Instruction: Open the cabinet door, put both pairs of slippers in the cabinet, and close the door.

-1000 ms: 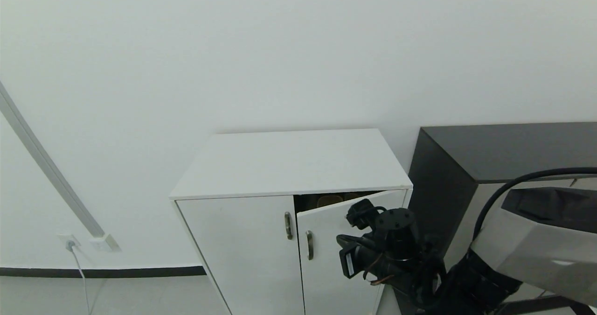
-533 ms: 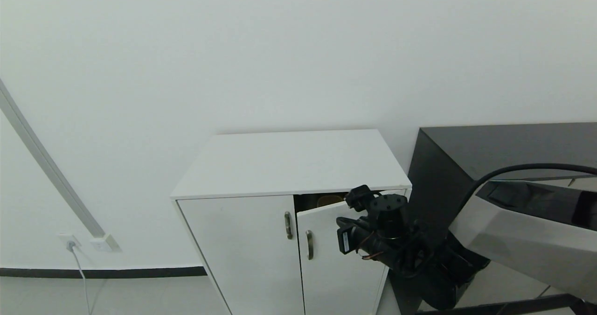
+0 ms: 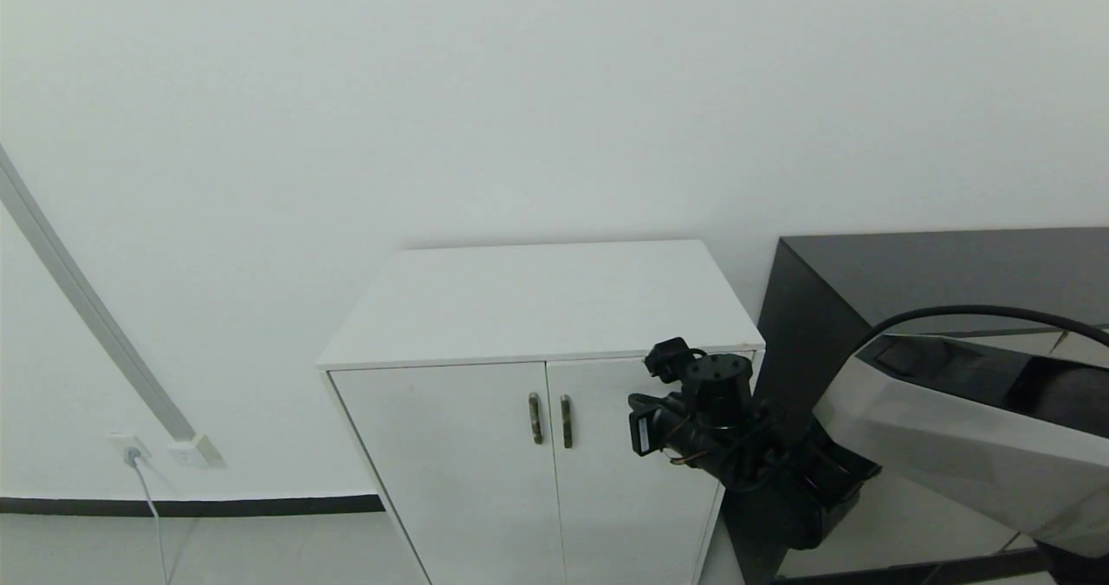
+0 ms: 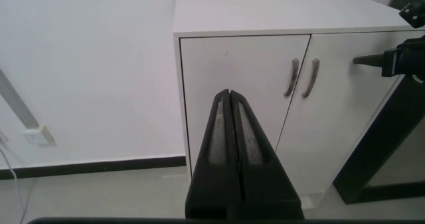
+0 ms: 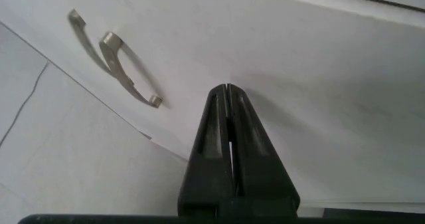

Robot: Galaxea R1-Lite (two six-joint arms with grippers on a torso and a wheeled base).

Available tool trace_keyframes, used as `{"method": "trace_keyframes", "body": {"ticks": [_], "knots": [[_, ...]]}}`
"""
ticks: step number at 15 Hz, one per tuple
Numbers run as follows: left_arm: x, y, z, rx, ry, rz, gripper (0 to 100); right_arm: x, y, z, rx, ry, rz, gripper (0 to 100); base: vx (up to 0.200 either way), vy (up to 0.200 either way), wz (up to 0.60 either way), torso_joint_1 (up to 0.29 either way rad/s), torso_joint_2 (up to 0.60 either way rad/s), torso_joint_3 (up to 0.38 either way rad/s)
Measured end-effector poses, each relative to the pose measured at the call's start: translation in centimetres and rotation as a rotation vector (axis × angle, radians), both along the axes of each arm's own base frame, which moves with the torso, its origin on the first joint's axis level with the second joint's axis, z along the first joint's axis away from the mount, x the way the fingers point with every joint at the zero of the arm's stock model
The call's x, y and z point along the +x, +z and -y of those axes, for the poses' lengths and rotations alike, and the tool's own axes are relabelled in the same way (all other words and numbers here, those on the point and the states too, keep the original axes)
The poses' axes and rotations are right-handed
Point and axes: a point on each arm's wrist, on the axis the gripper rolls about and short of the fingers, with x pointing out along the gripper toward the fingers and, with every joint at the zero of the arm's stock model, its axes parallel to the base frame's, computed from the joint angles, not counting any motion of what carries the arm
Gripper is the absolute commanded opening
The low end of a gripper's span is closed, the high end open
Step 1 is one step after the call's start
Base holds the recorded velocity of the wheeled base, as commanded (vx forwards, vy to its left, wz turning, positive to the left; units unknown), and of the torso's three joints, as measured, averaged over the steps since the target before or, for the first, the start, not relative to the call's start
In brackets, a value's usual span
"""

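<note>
Cabinet [image 3: 537, 303] against the wall, both doors flush and no gap at the seam. Right door [image 3: 606, 481] is shut, its handle [image 3: 565, 421] just beside the left door's handle [image 3: 535, 418].

Right gripper [image 5: 228, 91]: fingers pressed together, holding nothing. The tip is on or just off the right door face, on the hinge side of the handle. It looks like contact, but I can't confirm it.

Left gripper [image 4: 230, 94]: fingers together and empty. It sits well back from the cabinet, pointing at the left door [image 3: 450, 472].

Slippers: whatever is inside is hidden behind the shut doors, so I can't confirm both pairs are in there.

Progress, my read: the door-close step looks done, since the door sits flush. If the slippers are inside, the task is basically complete. All that's left is to back the right arm off the door without snagging the handle. If they aren't inside, the door has to come open again.
</note>
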Motion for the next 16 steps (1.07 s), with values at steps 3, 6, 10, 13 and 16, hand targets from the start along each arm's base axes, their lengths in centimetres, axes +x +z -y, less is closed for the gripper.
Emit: {"method": "trace_keyframes", "body": {"ticks": [3, 6, 10, 13, 16], "knots": [[0.0, 0.0, 0.0, 0.0, 0.0, 0.0, 0, 0.41, -0.27, 0.29, -0.001, -0.011, -0.002, 0, 0.0, 0.0, 0.0, 0.0, 0.0, 0.0], [0.0, 0.0, 0.0, 0.0, 0.0, 0.0, 0, 0.54, -0.32, 0.42, -0.001, -0.015, -0.002, 0, 0.0, 0.0, 0.0, 0.0, 0.0, 0.0], [0.0, 0.0, 0.0, 0.0, 0.001, 0.0, 0, 0.75, -0.23, 0.47, 0.003, -0.019, 0.002, 0, 0.0, 0.0, 0.0, 0.0, 0.0, 0.0], [0.0, 0.0, 0.0, -0.001, 0.001, 0.0, 0, 0.89, -0.15, 0.5, 0.005, -0.022, 0.006, 0, 0.0, 0.0, 0.0, 0.0, 0.0, 0.0], [0.0, 0.0, 0.0, -0.001, 0.001, 0.0, 0, 1.03, -0.02, 0.53, 0.01, -0.024, 0.011, 0, 0.0, 0.0, 0.0, 0.0, 0.0, 0.0]]}}
